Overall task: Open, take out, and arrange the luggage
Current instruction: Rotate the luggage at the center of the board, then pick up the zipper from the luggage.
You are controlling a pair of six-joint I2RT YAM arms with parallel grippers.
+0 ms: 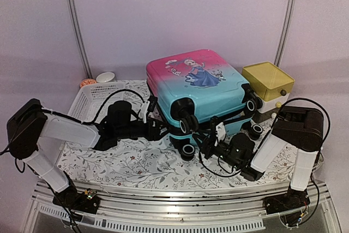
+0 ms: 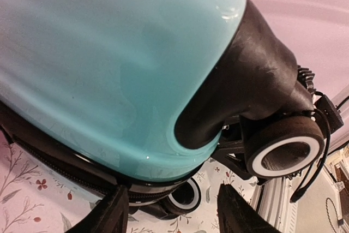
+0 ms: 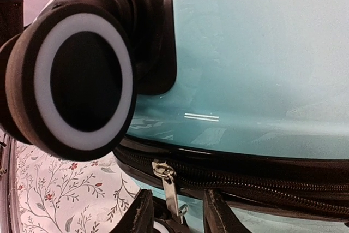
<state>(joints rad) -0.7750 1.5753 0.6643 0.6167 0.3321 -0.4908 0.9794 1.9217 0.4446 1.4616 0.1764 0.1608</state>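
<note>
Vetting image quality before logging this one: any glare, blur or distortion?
Top external: even light, sharp, the luggage casting only soft shadows. Left wrist: turquoise shell soft at close range, small glints near its corner. Right wrist: the wheel looms, bulged by nearness; a glare streak on the shell; zipper pull crisp.

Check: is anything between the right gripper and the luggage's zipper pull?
Nothing visible does. The zipper pull hangs from the luggage down into the gap of the right gripper, whose fingers stand apart on either side of it. The wheel sits off to one side, clear of that path.
</note>
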